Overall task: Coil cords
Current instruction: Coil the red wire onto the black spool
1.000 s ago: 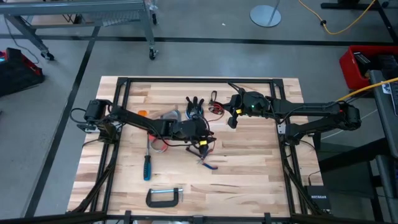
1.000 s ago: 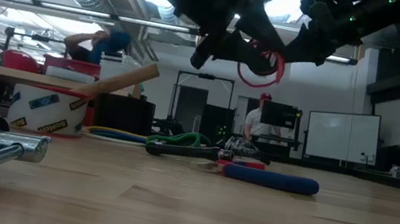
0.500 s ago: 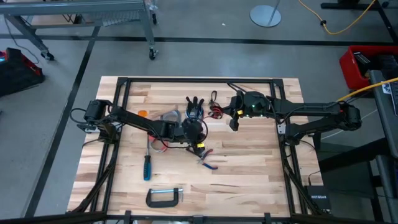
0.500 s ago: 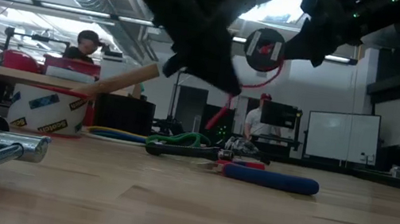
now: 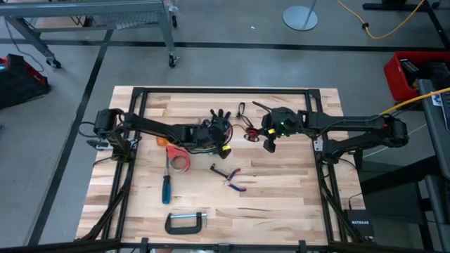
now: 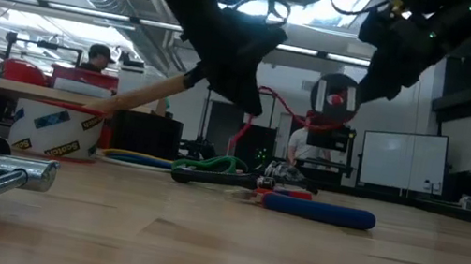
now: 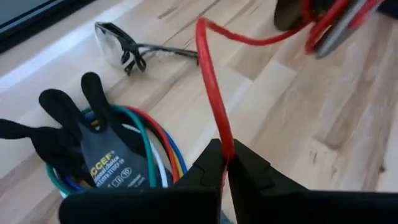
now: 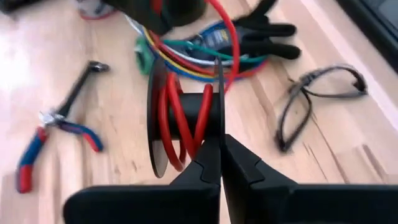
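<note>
- A black spool [image 8: 186, 127] is held clamped by its flange in the shut fingers of the right gripper [image 8: 221, 158], above the table [image 5: 281, 183] a little toward the far edge, right of centre; held like this, it can take turns of cord.
- The red cord [image 7: 211, 93] is pinched between the closed fingers of the left gripper [image 7: 225, 168], just left of the spool near the table's middle; from there it runs slack up to the spool, presumably so that it can be fed on.
- The cord is thin, glossy and bright red; several turns are already seen wound on the spool's core, with one loose arc standing out past the flange.
- A bundle of coloured wires [image 8: 186, 59] lies under a black glove [image 7: 93, 155] toward the far edge, beside the left gripper; whether it counts as a second cord cannot be told.
- Safety glasses [image 8: 317, 99] and pliers [image 5: 230, 177] lie apart from the grippers, clear of the cord's run.
</note>
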Robot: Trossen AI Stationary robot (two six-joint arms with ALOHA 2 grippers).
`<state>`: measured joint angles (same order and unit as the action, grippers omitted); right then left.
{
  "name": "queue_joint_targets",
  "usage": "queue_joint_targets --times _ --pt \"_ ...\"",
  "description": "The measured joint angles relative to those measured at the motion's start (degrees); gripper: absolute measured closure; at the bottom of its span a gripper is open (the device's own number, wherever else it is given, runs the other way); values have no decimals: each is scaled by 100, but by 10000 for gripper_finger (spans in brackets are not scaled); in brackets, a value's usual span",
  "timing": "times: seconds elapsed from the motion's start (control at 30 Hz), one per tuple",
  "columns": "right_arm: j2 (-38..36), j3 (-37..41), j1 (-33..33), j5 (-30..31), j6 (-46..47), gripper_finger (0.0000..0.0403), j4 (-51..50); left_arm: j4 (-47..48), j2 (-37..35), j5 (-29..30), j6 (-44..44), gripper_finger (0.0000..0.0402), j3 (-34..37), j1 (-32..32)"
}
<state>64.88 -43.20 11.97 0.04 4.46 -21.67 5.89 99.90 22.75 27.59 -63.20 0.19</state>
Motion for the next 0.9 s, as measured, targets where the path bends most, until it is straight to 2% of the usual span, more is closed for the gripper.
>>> queue_joint_targets --times 0.27,0.47,0.73,0.9 --pt "231 0 0 878 426 402 15 -589 -298 -474 -99 400 0 50" --pt "475 0 2 1353 464 402 88 -606 -306 -499 -123 401 -29 -5" --pt "1090 0 2 1318 726 402 423 -1331 -304 -692 -380 401 -39 121" --pt "1429 0 2 843 737 402 1191 -1619 -304 -839 -498 401 -39 169"
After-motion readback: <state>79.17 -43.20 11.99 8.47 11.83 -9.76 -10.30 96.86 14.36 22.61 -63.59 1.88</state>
